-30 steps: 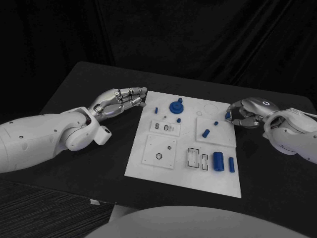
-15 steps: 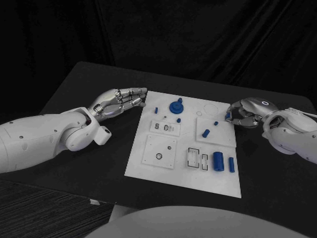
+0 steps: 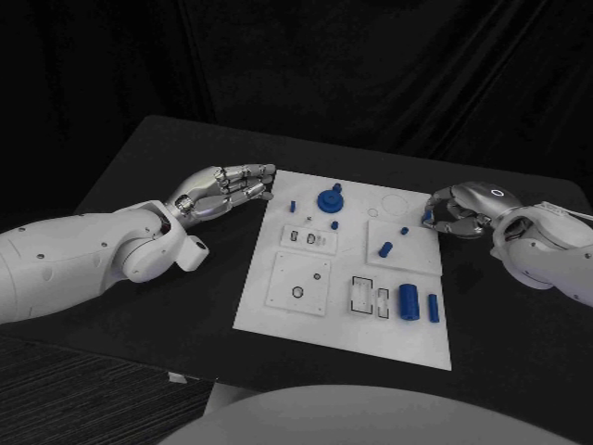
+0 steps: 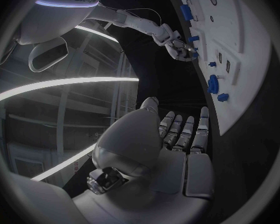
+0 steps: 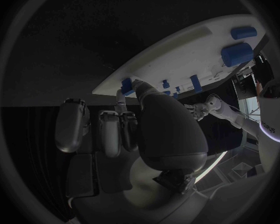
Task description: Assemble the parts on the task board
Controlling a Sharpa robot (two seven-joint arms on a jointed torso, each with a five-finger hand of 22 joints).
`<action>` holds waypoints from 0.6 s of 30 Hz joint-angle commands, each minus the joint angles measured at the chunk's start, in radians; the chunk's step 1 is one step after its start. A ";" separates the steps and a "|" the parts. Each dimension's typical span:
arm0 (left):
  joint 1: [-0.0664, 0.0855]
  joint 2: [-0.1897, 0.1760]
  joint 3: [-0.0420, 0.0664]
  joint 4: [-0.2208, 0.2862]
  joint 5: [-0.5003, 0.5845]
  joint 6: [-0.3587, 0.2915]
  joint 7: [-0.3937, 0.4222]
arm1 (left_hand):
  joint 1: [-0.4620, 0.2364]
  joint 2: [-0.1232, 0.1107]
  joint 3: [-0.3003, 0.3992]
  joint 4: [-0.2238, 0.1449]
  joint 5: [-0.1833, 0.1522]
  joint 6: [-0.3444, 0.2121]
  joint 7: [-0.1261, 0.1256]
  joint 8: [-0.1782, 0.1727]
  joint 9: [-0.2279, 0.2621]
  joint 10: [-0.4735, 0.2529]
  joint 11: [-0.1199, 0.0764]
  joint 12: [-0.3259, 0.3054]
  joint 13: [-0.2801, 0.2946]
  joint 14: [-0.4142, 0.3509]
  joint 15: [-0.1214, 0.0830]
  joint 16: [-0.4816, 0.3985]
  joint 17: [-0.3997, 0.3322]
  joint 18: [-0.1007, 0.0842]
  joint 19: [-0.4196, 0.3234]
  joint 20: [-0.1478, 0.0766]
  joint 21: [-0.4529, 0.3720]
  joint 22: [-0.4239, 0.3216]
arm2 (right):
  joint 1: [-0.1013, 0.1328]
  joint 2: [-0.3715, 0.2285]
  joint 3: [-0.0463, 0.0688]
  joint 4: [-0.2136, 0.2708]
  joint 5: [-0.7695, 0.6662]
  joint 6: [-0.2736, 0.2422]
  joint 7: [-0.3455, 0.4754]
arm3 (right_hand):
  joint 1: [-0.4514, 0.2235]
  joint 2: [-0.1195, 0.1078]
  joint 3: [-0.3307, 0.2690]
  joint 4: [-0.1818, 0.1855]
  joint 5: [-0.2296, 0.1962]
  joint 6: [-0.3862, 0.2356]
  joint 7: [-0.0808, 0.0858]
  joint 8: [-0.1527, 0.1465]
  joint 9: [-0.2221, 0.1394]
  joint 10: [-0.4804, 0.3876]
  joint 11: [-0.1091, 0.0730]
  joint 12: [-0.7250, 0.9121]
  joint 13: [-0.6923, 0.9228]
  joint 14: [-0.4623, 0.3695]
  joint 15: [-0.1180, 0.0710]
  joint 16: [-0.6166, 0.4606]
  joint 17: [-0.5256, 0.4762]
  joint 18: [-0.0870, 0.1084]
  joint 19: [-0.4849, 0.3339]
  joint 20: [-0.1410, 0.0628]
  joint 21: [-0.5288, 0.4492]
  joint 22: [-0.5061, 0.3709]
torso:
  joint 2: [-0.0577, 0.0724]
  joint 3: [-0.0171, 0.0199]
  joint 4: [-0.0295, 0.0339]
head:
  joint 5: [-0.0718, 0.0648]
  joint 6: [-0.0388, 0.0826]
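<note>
While blue parts (image 3: 409,301) lie scattered across the white task board (image 3: 310,320) at the middle of the black tabletop (image 3: 150,167), the right hand (image 3: 453,211) pinches a small blue piece (image 3: 405,231) at the board's right edge; the left hand (image 3: 226,190) rests empty, fingers loosely apart, beside its left edge.

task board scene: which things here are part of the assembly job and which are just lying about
Job:
- task board
- round blue part
- blue cylinder
- blue bar
- small blue part
- right hand, touching a small blue piece at the board's edge
- left hand, beside the board

Lying about:
- nothing but the black table
</note>
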 commanded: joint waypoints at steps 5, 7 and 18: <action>-0.002 0.005 0.001 -0.001 0.006 0.012 0.081 | 0.009 0.002 0.029 -0.006 0.017 0.003 0.004 0.015 0.010 0.008 0.003 0.018 -0.005 0.021 0.000 0.009 -0.006 -0.023 0.012 0.000 0.004 -0.004 | 0.005 -0.021 0.001 0.043 -0.001 -0.108 0.006 | 0.024 0.027 0.025 -0.019 0.045 0.012 -0.006 0.090 0.092 0.099 -0.005 0.017 0.264 0.107 -0.007 0.017 0.264 0.029 0.005 -0.011 0.003 0.199 | 0.001 -0.0004 -0.0002 | -0.001 0.000; -0.002 0.007 0.001 -0.002 0.006 0.013 0.081 | 0.009 0.002 0.029 -0.006 0.017 0.003 0.004 0.015 0.010 0.008 0.003 0.018 -0.005 0.021 0.000 0.009 -0.006 -0.023 0.012 0.000 0.004 -0.004 | 0.019 -0.029 0.001 0.070 -0.001 -0.121 0.004 | 0.023 0.024 0.025 -0.019 0.054 0.008 -0.005 0.092 0.095 0.099 -0.004 0.017 0.264 0.107 -0.007 0.017 0.264 0.029 0.005 -0.010 0.004 0.199 | 0.001 -0.0002 -0.0004 | -0.001 0.000; -0.003 0.018 0.001 -0.009 0.006 0.016 0.081 | 0.009 0.002 0.031 -0.005 0.017 0.000 0.004 0.014 0.009 0.007 0.005 0.018 -0.006 0.020 0.000 0.009 -0.006 -0.023 0.013 0.001 0.005 -0.004 | 0.089 -0.005 0.001 0.238 0.026 -0.104 0.006 | 0.023 0.018 0.036 -0.026 0.109 -0.005 0.003 0.100 0.101 0.099 0.002 0.017 0.264 0.106 -0.003 0.015 0.262 0.029 0.005 -0.008 0.003 0.198 | -0.001 -0.0011 0.0004 | 0.012 0.000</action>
